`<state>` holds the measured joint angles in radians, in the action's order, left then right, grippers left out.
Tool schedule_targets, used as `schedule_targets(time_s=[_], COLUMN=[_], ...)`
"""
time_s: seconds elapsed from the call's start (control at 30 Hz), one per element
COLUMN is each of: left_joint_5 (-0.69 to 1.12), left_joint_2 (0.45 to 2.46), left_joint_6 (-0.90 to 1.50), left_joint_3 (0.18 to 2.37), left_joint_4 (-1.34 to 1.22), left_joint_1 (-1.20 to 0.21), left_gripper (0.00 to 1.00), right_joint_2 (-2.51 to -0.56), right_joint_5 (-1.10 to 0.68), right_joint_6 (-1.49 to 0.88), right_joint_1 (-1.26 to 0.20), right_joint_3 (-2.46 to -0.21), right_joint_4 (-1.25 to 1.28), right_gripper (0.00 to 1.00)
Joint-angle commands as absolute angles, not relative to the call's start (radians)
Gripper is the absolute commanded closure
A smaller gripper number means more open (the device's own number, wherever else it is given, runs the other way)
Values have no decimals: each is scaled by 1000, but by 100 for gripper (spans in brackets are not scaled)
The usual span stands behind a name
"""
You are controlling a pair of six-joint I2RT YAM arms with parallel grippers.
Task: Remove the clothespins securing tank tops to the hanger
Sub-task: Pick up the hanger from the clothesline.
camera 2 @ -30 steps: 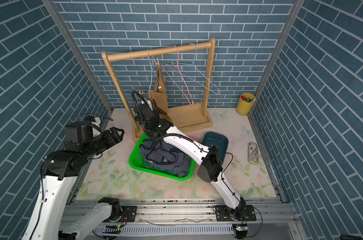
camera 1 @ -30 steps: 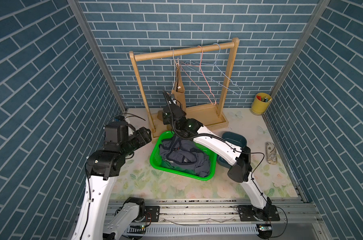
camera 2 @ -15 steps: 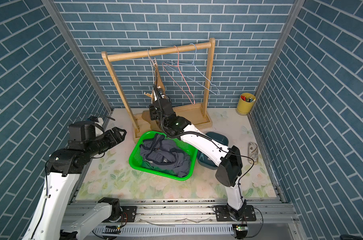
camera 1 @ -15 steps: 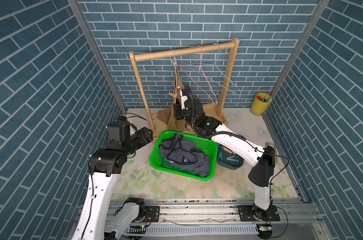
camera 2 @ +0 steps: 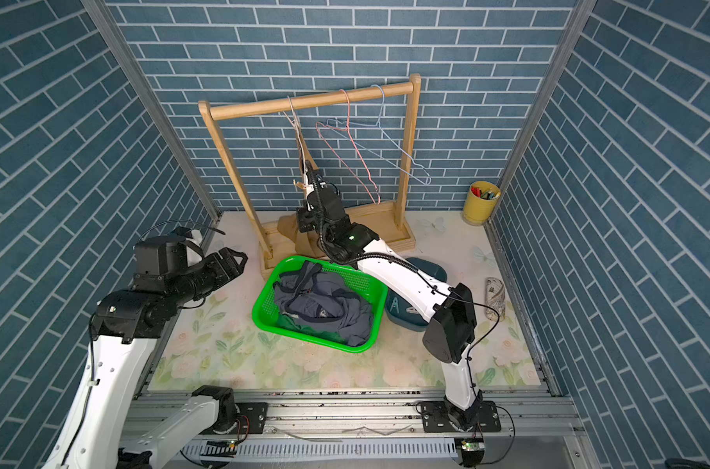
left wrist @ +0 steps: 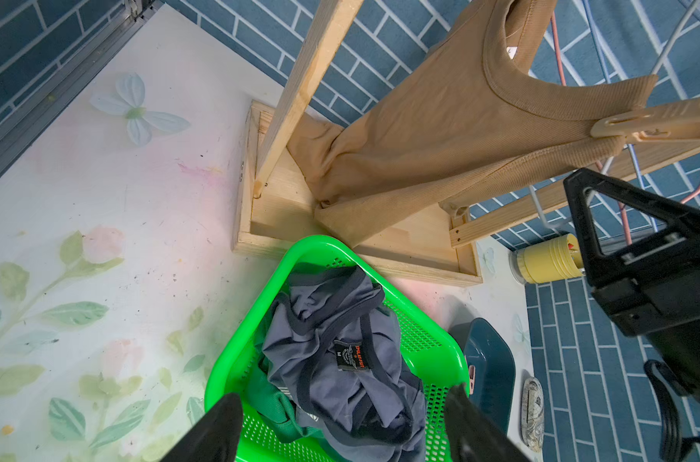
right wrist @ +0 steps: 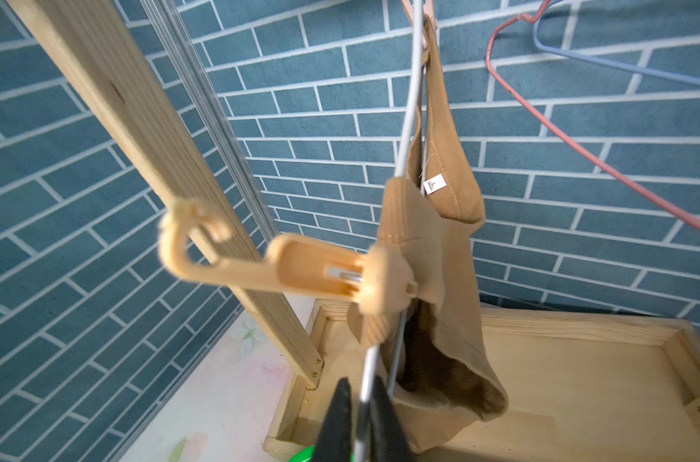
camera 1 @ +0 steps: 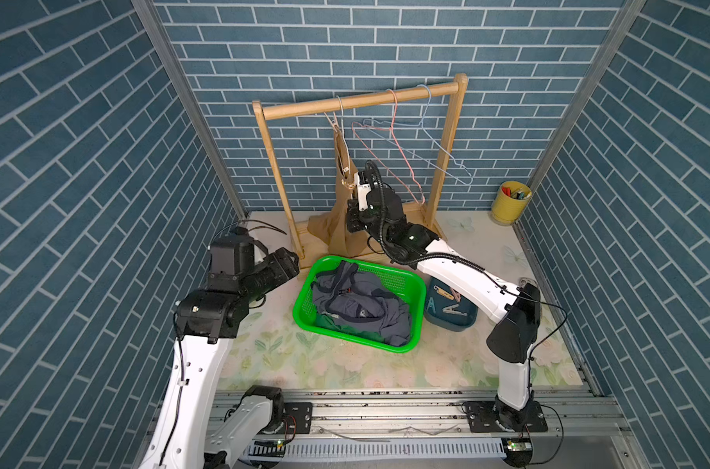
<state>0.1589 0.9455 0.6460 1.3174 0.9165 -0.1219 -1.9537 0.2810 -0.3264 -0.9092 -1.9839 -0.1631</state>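
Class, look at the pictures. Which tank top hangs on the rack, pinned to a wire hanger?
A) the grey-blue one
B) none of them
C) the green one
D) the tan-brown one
D: the tan-brown tank top hangs from the wire hanger with a tan clothespin clipped on it, while the grey-blue top lies in the green basket.
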Motion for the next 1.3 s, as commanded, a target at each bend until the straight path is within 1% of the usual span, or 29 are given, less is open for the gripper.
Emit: schedule_targets(time_s=[0.0,0.1,0.3,0.43,0.6,0.93,1.27], left_joint_5=[163,159,158,141,127,114,90], left_joint_2=[943,946,975,976,983,974,996], left_joint_6=[656,667,681,678,675,667,638], left_joint_3=[1304,1299,1337,1362,1394,1417,1487], left_joint_4=[899,884,870,879,893,913,948], left_joint_1=[-115,-115,-115,-115,-115,-115,-114], left_gripper=[19,20,22,22,24,25,26], right_joint_2=[-1919,-1900,-1890,-1885,-1867,-1918,-1851], right_joint_5=[286,263,205,202,164,125,117], right_joint_6=[-310,-317,-286,-271,-249,-234,-229], right_joint_1=[-903,-894,-882,-879,-878,-876,-876], right_joint_3=[-2000,-2004,-2090,-2160,-2213,-2431,-2445], right_joint_4=[-191,-220,-348,-419,-440,-555,-604], right_gripper=[100,100,100,100,100,100,100])
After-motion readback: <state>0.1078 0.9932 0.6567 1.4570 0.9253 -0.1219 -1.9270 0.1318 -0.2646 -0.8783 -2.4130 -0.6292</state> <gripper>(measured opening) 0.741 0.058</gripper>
